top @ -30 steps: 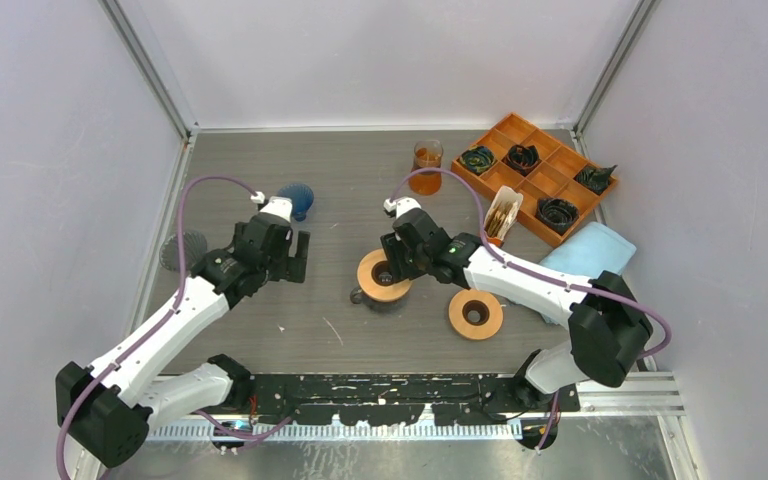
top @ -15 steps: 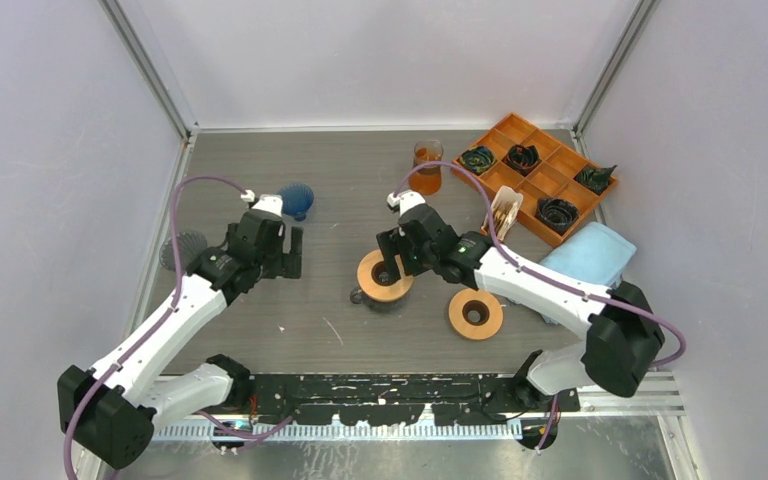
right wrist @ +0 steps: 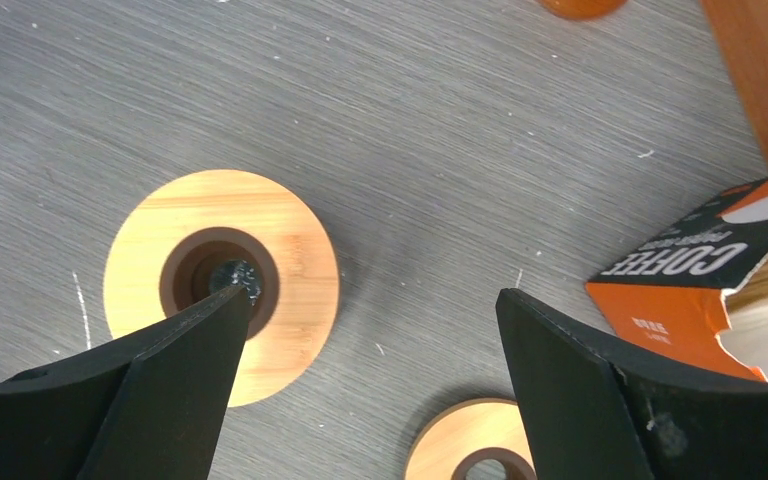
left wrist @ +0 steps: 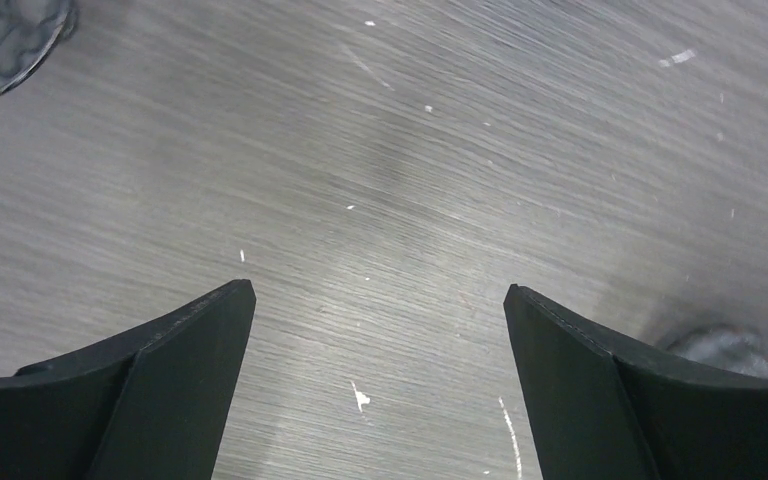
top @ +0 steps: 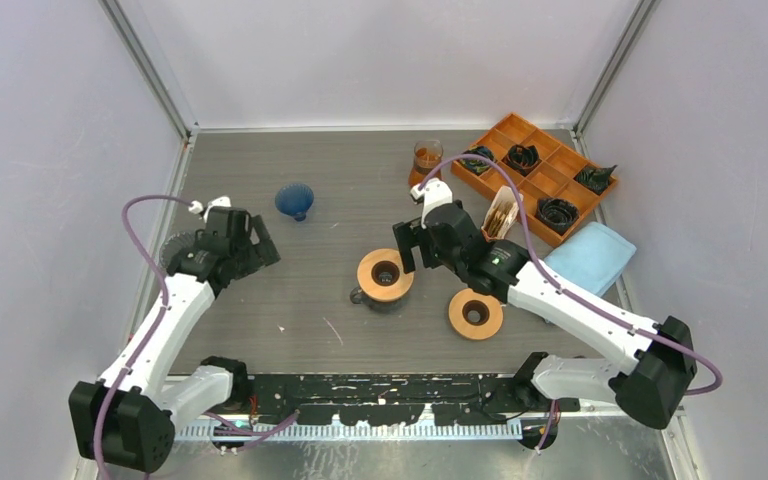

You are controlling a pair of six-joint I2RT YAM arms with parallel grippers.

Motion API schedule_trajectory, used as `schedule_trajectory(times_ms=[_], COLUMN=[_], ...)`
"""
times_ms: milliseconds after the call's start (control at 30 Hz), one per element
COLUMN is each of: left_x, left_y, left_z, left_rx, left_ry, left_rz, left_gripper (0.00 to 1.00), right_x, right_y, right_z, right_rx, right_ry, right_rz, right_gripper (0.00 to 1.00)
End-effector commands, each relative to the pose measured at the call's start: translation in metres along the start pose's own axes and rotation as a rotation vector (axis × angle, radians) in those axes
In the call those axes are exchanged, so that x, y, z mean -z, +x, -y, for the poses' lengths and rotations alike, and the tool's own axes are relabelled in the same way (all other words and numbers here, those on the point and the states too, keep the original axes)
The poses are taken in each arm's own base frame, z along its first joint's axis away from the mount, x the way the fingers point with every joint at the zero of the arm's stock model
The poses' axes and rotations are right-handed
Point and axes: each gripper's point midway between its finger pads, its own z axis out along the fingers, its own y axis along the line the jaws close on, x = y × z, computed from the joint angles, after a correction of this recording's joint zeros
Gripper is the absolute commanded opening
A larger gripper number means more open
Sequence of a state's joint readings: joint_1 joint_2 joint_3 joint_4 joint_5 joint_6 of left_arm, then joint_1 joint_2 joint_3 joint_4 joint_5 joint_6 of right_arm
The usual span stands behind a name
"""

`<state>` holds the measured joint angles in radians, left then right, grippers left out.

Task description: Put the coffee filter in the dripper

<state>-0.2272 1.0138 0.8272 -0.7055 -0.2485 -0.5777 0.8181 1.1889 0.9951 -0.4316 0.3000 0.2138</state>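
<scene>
At far left, the left gripper [left wrist: 378, 288] hangs over bare counter [top: 310, 320], jaws apart and empty. At centre stands the glass server with a wooden ring on top, with no dripper in it. The right gripper [right wrist: 375, 300] hangs just above it, jaws wide apart and empty. To its right, the coffee filters [top: 503, 213] stand in an orange carton [right wrist: 675, 262] printed "COFFEE". The step appears to be fetching the grey ribbed dripper. Next, reach left with the left gripper and grasp it.

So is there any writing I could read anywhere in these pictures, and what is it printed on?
"COFFEE": white capitals on the black band of the orange filter box, in the right wrist view.
A smaller line of print just below it on the same box: too small to read.
Nothing else carries readable text; in the top view the box's print is too small to make out.
</scene>
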Motion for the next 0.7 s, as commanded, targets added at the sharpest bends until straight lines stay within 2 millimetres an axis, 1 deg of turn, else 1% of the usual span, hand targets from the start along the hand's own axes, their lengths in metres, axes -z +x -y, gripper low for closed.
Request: schedule_trajectory(times_ms=[0,200,433,533,633,667], left_x=[0.003,0.004,0.005,0.004,0.000,-0.002], left_y=[-0.007,-0.013,-0.027,-0.035,-0.042,-0.043], left_z=[-0.015,-0.050,-0.090,-0.102,-0.110,-0.119], left_rx=[0.207,0.423,0.626,0.694,0.766,0.813], left_ry=[-0.016,-0.106,-0.184,-0.210,-0.219,-0.236], left_rz=[0.016,0.054,0.116,0.133,0.150,0.161], left_gripper=[0.99,0.99,0.99,0.99,1.00,1.00], right_x=[0.008,0.013,0.020,0.022,0.024,0.025], right_y=[-0.012,-0.009,-0.003,-0.003,-0.004,-0.004], right_z=[0.013,0.018,0.015,0.016,0.017,0.018], right_rx=[0.009,0.034,0.031,0.036,0.044,0.046], right_ry=[0.040,0.040,-0.003,-0.009,-0.006,-0.003], right_rz=[0.078,0.103,0.123,0.127,0.138,0.142], right_gripper=[1.00,1.00,1.00,1.00,1.00,1.00])
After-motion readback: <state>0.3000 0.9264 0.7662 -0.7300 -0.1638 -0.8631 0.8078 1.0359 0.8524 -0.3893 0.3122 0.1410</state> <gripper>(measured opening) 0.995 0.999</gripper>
